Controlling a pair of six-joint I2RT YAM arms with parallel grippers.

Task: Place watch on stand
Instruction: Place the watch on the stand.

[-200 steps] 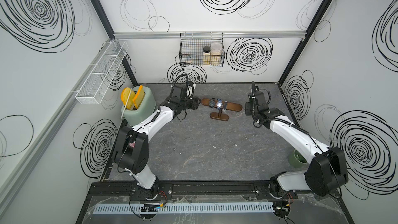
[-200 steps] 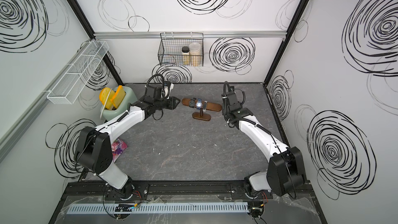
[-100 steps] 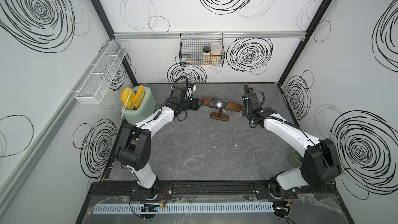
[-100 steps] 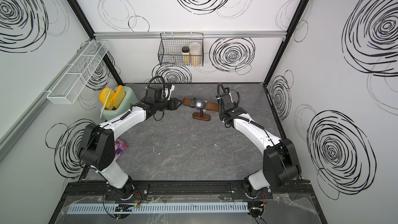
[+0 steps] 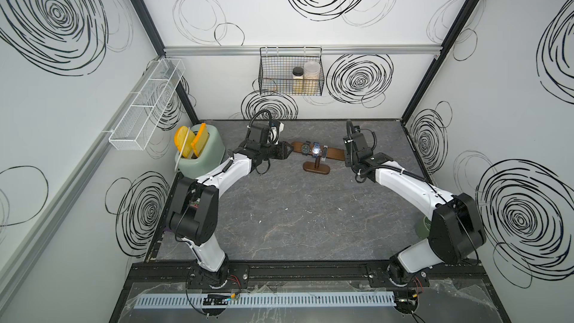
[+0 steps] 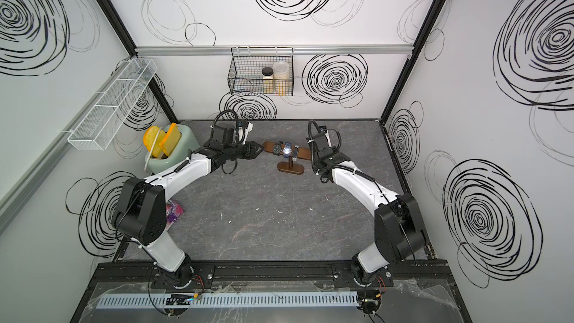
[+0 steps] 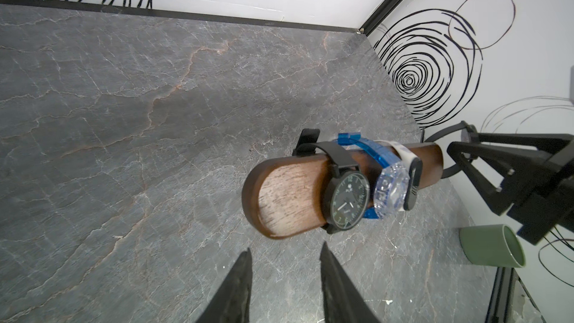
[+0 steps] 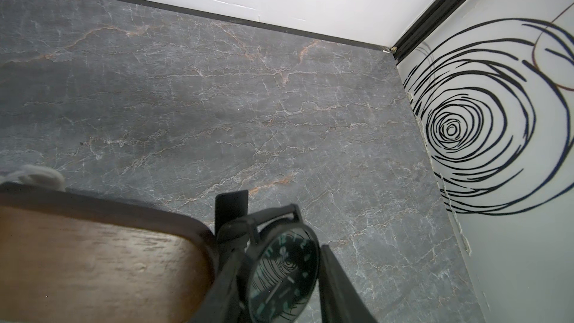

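**Two robot arms at opposite ends of a wooden watch stand**

A dark brown T-shaped stand (image 5: pixel 316 167) (image 7: pixel 289 200) sits upright toward the back of a grey marbled table (image 5: pixel 295 212) and shows in both top views. Three watches hang round its horizontal bar, close together near the middle. They are a black watch (image 7: pixel 349 201) with a dark dial, a clear blue watch (image 7: pixel 389 191) touching it, and a white band (image 7: pixel 410 181) just beside that.

The left gripper (image 7: pixel 285 248) hovers just off the bar's rounded end nearer the left arm and points along the bar. Its jaws are apart with nothing between them, and they do not touch the wood.

The right gripper (image 8: pixel 279 278) is at the opposite end of the bar. Its jaws are clamped on a held watch (image 8: pixel 282 274), black with a dark green dial that faces the wrist camera. This watch is in the air, right beside the bar's rounded tip. Its strap lies against or very near that tip, and it is unclear whether the loop has passed over the wood.

A pale green toaster (image 5: pixel 208 156) holding yellow slices stands beside the left arm, well apart from the stand
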